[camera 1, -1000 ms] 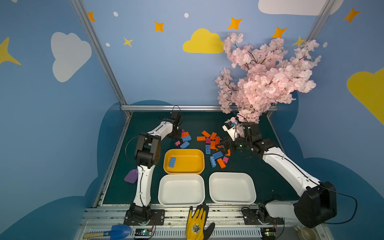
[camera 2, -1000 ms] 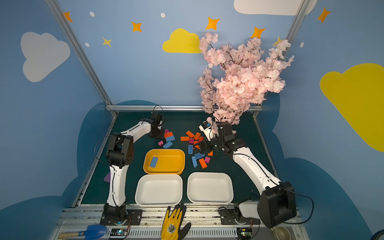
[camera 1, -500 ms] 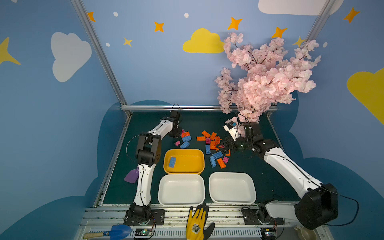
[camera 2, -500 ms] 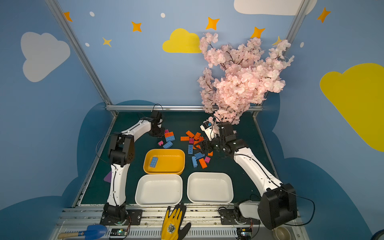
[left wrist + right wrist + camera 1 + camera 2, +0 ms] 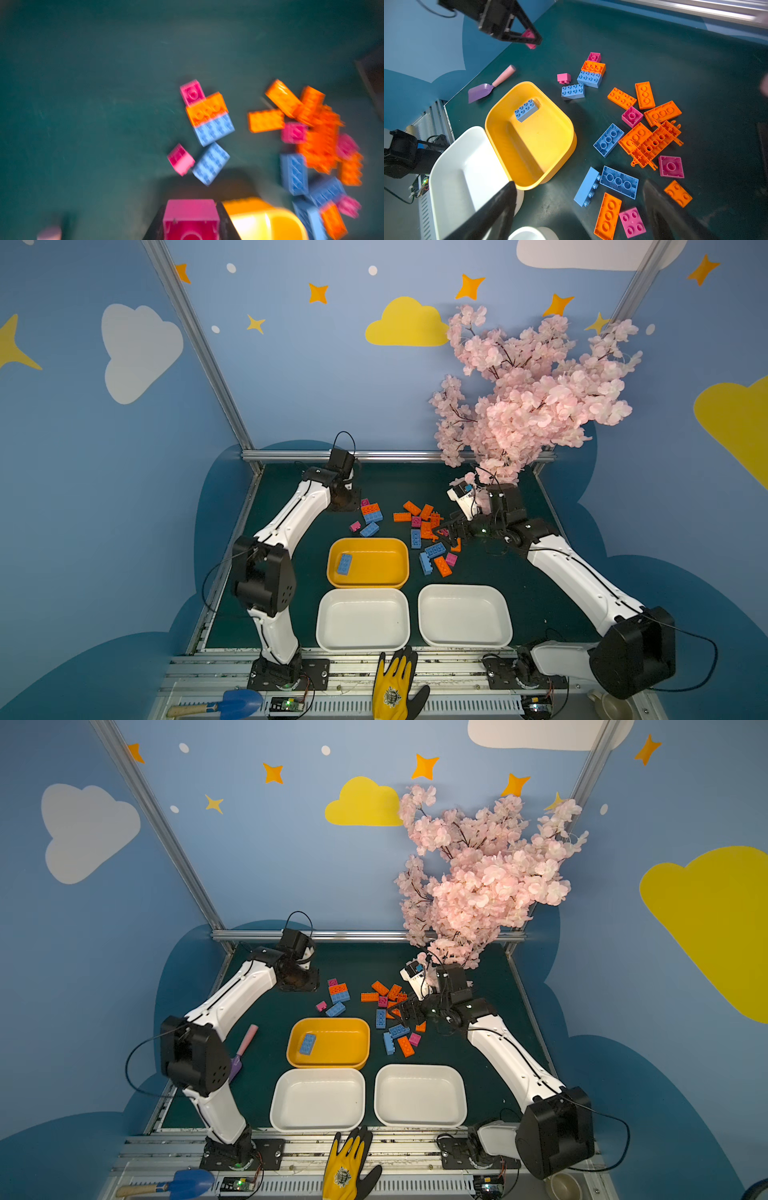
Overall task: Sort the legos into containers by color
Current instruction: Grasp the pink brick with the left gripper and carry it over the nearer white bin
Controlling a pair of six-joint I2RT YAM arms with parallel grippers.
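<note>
My left gripper is shut on a magenta-pink brick and holds it above the mat; the right wrist view shows the left gripper with that brick. Loose legos lie in a small group and a larger pile that includes an orange lattice piece. My right gripper is open over the near end of that pile, holding nothing. The yellow container holds one light-blue brick. Two white containers stand in front of it.
A pink blossom tree overhangs the back right corner, just above my right wrist. A purple scoop lies on the mat left of the yellow container. A yellow glove and a blue trowel rest on the front rail.
My left gripper has closed on the magenta-pink brick near the small group. The right arm has hardly moved and its gripper stays open.
</note>
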